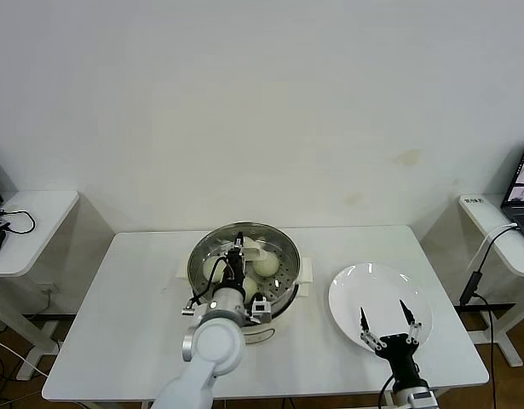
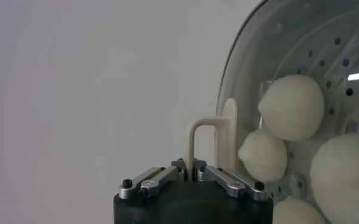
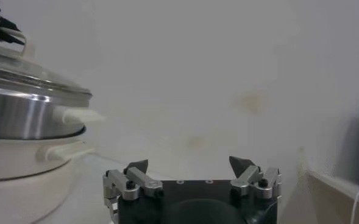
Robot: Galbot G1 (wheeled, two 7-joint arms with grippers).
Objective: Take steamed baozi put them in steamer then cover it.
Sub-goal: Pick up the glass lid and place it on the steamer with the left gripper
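Observation:
The steamer [image 1: 284, 257], a steel basket in a cream-white pot base [image 3: 21, 164], stands mid-table. The glass cover [image 3: 30, 78] lies on its rim. My left gripper [image 1: 238, 254] is above it, shut on the cover's cream-white bar handle [image 2: 194, 137]. Several cream-white baozi [image 1: 266, 265] show through the glass inside the basket, also in the left wrist view [image 2: 292, 106]. My right gripper [image 1: 386, 317] is open and empty, over the near part of a bare white plate [image 1: 355, 285]. It is to the right of the steamer.
Side tables stand off both ends of the table. The right one carries a laptop [image 1: 523, 192] with a cable [image 1: 479, 273] hanging near the table's right edge. The left one holds cables [image 1: 14, 223].

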